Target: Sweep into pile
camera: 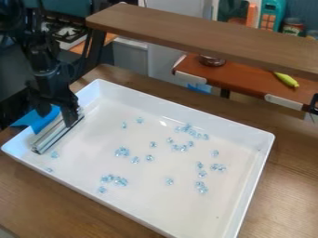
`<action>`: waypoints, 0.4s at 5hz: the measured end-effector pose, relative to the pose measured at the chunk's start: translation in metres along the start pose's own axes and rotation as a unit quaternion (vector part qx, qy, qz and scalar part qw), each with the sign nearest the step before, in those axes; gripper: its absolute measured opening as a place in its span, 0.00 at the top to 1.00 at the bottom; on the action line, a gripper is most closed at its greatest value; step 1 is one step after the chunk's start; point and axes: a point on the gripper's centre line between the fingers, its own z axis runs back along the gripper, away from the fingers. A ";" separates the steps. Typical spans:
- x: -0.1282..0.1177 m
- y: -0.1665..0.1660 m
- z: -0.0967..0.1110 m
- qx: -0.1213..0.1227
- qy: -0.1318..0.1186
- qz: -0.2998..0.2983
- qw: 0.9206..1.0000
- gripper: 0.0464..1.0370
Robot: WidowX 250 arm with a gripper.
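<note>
On the wooden tabletop (282,195), blue pieces (122,152) dot the white tray (186,114); at its end, under the end effector (58,116), clamped or not I cannot tell, the metallic bar (56,135) seems placed for gathering, needing a low inward push.

"The tray (155,204) looks like smooth, glossy plastic," says one.

"And the worktop (37,200) like grained wood, fairly matt," the other answers.

"The bar (57,133) — shiny, smooth, like metal."

"The small pieces (122,152) look glassy and glossy; the blue sheet (44,121), smooth and matt."
</note>
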 end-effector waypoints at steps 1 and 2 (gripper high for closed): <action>0.001 0.002 -0.002 0.003 0.004 0.016 1.000 0.04; 0.002 0.004 -0.004 0.010 0.000 0.025 1.000 0.04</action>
